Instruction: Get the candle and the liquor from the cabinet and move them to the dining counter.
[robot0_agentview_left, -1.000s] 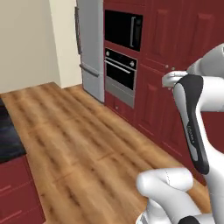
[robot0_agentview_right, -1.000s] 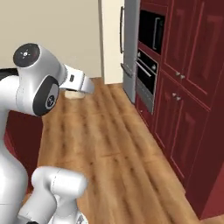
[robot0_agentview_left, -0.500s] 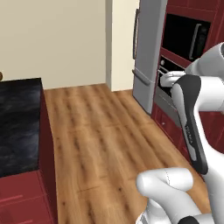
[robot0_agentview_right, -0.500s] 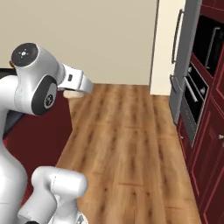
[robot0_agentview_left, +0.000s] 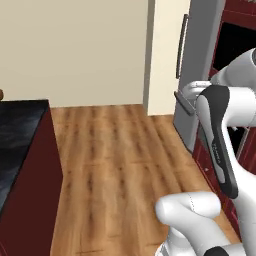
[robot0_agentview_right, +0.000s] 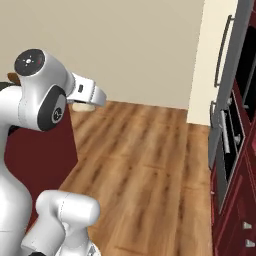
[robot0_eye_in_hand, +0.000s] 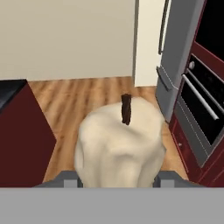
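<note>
Left base view: one dining counter (robot0_agentview_left: 22, 125), a black marbled surface on a red base, stands at the left edge of a bare wooden floor (robot0_agentview_left: 115, 170). One grey refrigerator (robot0_agentview_left: 197, 75) stands at the right, beside a dark oven front.

Right base view: the white arm reaches across the left side, and one cream candle (robot0_agentview_right: 84, 106) peeks out under its hand, near the red side of the dining counter (robot0_agentview_right: 35, 150).

Hand view: the gripper (robot0_eye_in_hand: 117, 180) is partly open, its two fingers clasping one candle (robot0_eye_in_hand: 119, 146) between them. The candle's single dark wick (robot0_eye_in_hand: 126, 109) stands upright. The oven (robot0_eye_in_hand: 205, 109) lies to the right.
</note>
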